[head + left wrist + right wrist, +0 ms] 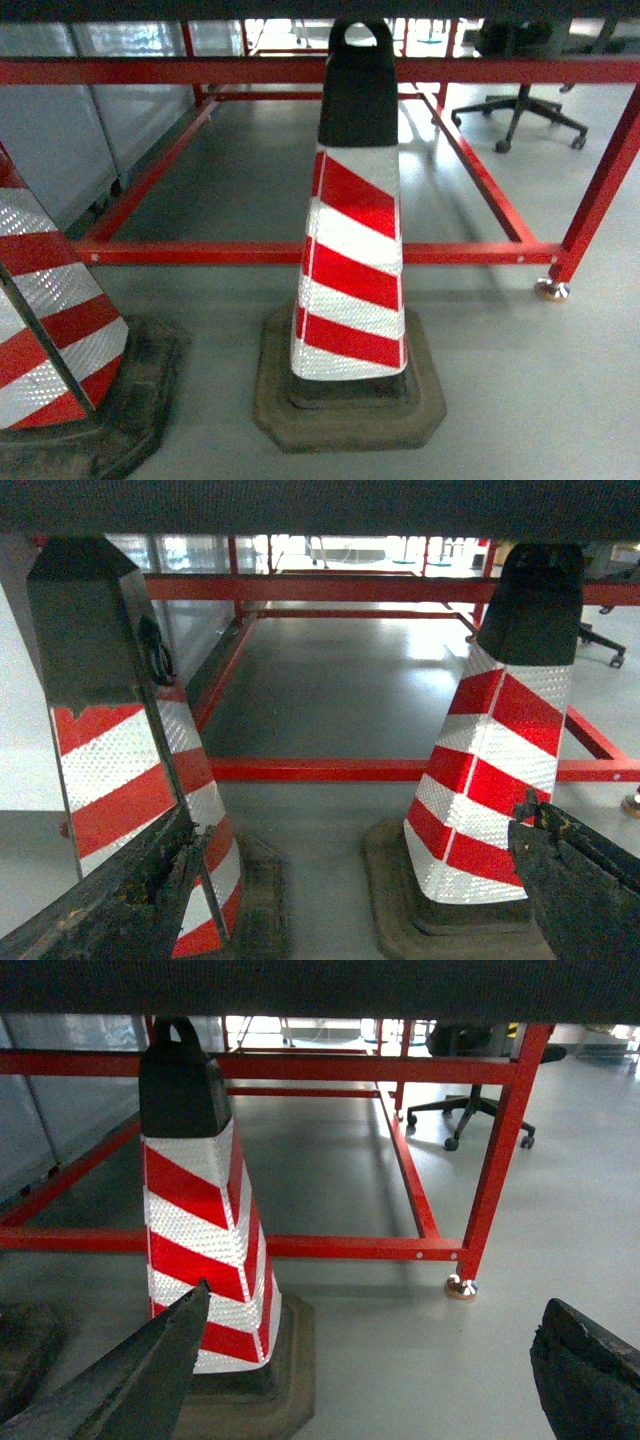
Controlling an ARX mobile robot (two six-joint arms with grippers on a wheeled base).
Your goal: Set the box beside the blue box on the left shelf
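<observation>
The box and the blue box are out of view in all three views. In the left wrist view my left gripper [360, 825] is open and empty, its dark fingers [130, 900] spread wide low over the grey floor between two traffic cones. My right gripper [378, 1305] is open too, with nothing between its fingers [140, 1380], over bare floor beside one cone. Neither gripper shows in the head view.
A red-and-white striped cone [352, 230] on a dark rubber base stands just ahead, a second cone [50, 320] at the near left. Behind them runs a low red tubular steel frame [300, 252] with a footed leg [552, 288]. An office chair [520, 100] stands far right.
</observation>
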